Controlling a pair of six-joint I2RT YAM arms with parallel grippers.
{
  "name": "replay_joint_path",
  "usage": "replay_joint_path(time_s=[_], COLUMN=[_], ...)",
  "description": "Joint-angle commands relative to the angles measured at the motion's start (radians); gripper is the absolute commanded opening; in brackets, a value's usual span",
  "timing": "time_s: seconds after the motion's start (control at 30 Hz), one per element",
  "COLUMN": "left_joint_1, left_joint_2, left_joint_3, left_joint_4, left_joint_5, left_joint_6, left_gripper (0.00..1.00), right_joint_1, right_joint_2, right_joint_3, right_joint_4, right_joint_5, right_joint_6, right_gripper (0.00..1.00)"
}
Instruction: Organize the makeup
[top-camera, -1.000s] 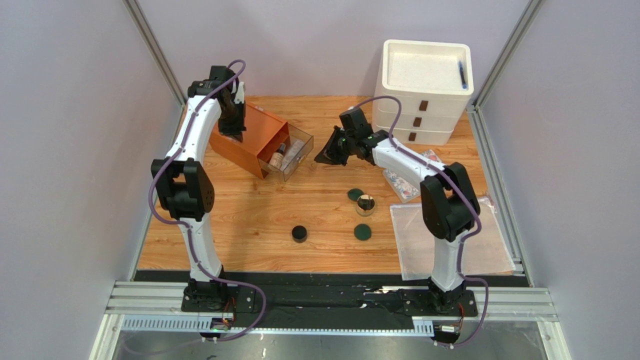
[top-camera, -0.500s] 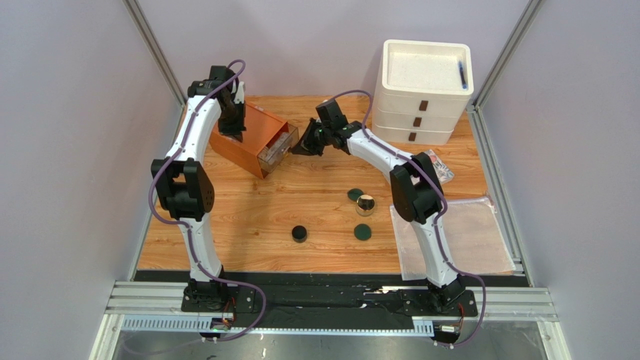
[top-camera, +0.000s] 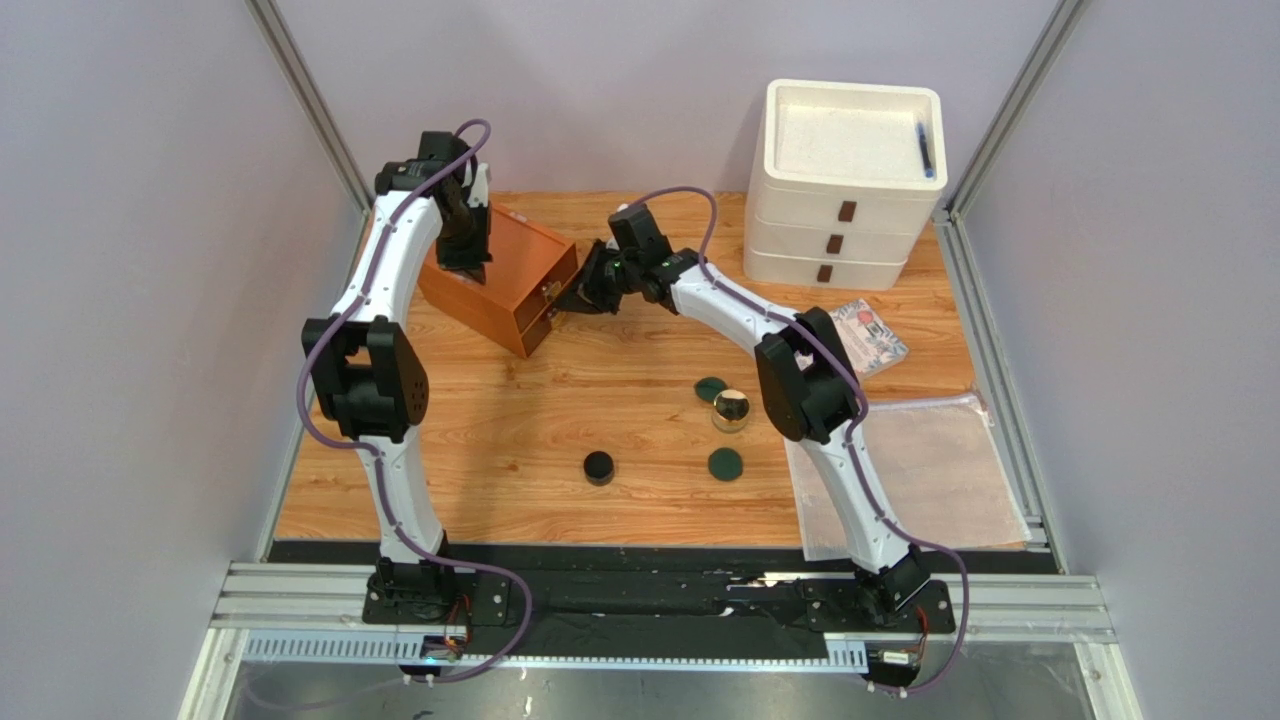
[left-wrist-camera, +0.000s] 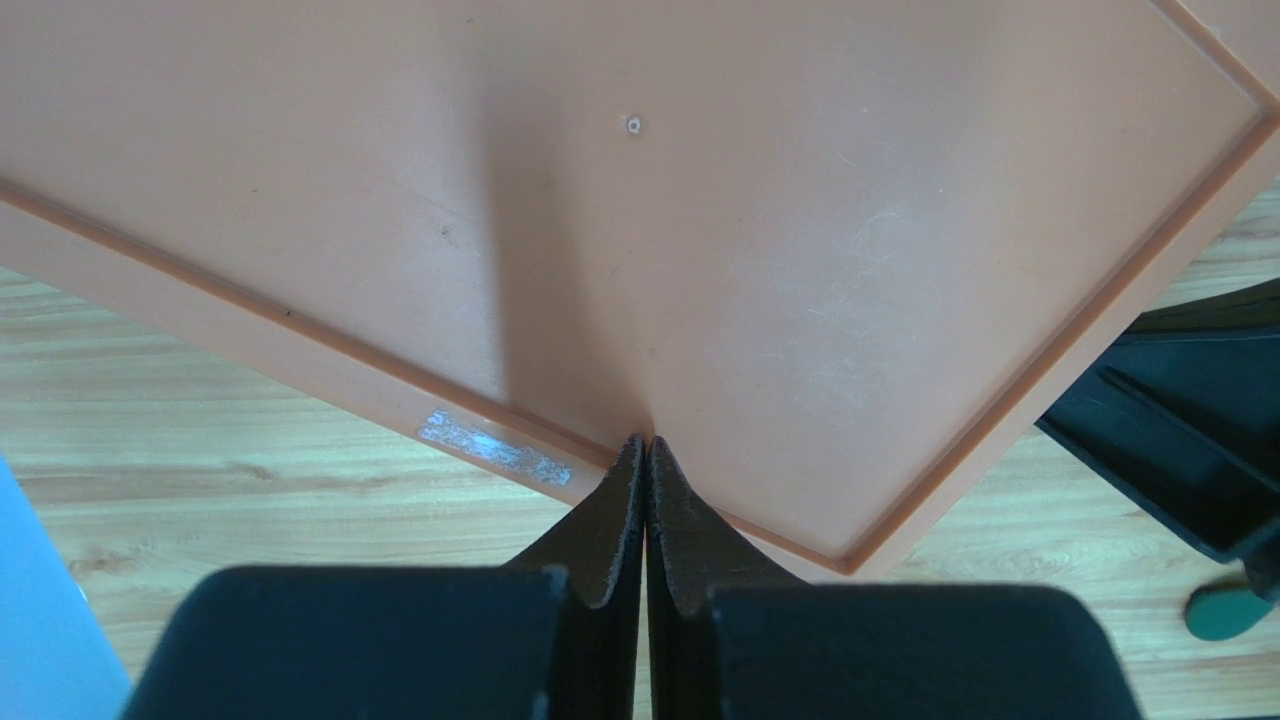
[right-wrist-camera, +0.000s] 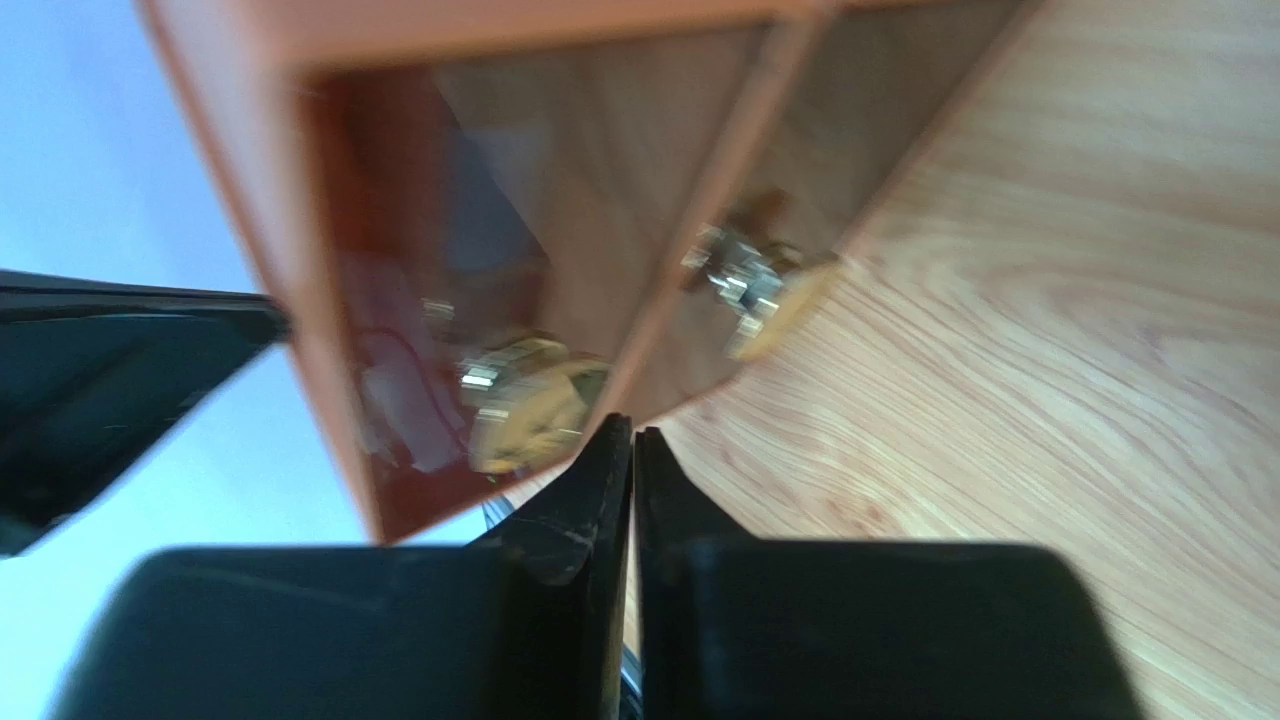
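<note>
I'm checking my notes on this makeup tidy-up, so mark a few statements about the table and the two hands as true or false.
1. Two green discs lie near the gold-rimmed jar. True.
2. The right hand holds the gold-rimmed jar. False: it is shut and empty, at the front of the orange box.
3. The left hand is shut over the top of the orange box. True.
4. The black pot is inside the orange box. False: it sits on the table.
</note>
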Motion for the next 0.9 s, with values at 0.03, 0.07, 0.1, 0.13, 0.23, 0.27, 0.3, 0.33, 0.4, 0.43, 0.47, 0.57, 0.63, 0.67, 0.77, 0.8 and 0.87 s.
replay_joint_path(time_s=[0.03, 0.07, 0.1, 0.13, 0.23, 0.27, 0.3, 0.33, 0.4, 0.43, 0.47, 0.57, 0.63, 0.67, 0.77, 0.8, 0.87], left_joint_1=[0.005, 0.005, 0.005, 0.005, 0.005, 0.005, 0.005, 0.005, 0.005, 0.005, 0.005, 0.005, 0.005, 0.005, 0.005, 0.005, 0.005], left_joint_2=[-0.003, -0.003, -0.003, -0.003, -0.003, -0.003, -0.005, -0.005, -0.006, -0.005, -0.005, -0.005, -0.006, -0.006, -0.008, -0.009, -0.011], left_joint_3=[-0.009, -0.008, -0.009, -0.008, -0.008, -0.009, -0.009, -0.009, -0.009, -0.011, -0.012, -0.015, -0.017, -0.017, -0.017, -0.014, -0.014], left_joint_4=[-0.040, -0.040, -0.040, -0.040, -0.041, -0.041, -0.041, -0.041, -0.041, -0.041, -0.041, -0.041, -0.041, -0.041, -0.041, -0.041, -0.044], left_joint_5=[0.002, 0.003, 0.002, 0.000, 0.000, 0.000, 0.000, -0.001, -0.001, -0.003, -0.003, -0.003, -0.001, 0.000, 0.005, 0.003, -0.001], left_joint_6=[0.014, 0.014, 0.015, 0.017, 0.018, 0.020, 0.018, 0.020, 0.021, 0.020, 0.021, 0.023, 0.023, 0.021, 0.020, 0.020, 0.023], left_gripper=[0.00, 0.00, 0.00, 0.00, 0.00, 0.00, 0.00, 0.00, 0.00, 0.00, 0.00, 0.00, 0.00, 0.00, 0.00, 0.00, 0.00], right_joint_1=[-0.003, -0.005, -0.005, -0.003, -0.005, -0.005, -0.005, -0.005, -0.005, -0.005, -0.005, -0.005, -0.006, -0.005, -0.003, -0.003, -0.002], right_joint_2=[-0.070, -0.070, -0.070, -0.068, -0.058, -0.044, -0.039, -0.032, -0.012, -0.007, 0.002, 0.028, 0.047, 0.054, 0.083, 0.091, 0.111], right_joint_3=[-0.121, -0.140, -0.144, -0.144, -0.137, -0.126, -0.121, -0.118, -0.105, -0.099, -0.094, -0.069, -0.060, -0.059, -0.036, -0.028, -0.003], right_joint_4=[0.079, 0.091, 0.097, 0.097, 0.097, 0.099, 0.099, 0.100, 0.102, 0.102, 0.099, 0.079, 0.068, 0.077, 0.077, 0.074, 0.068], right_joint_5=[-0.013, -0.020, -0.016, -0.011, 0.003, 0.004, 0.003, 0.009, 0.009, 0.009, 0.010, 0.013, 0.012, 0.010, 0.010, 0.012, 0.024], right_joint_6=[0.035, 0.041, 0.047, 0.049, 0.058, 0.061, 0.064, 0.075, 0.084, 0.087, 0.087, 0.087, 0.092, 0.096, 0.110, 0.113, 0.118], right_gripper=[0.30, 0.42, 0.53, 0.64, 0.70, 0.70, 0.68, 0.68, 0.67, 0.65, 0.65, 0.63, 0.60, 0.59, 0.58, 0.57, 0.56])
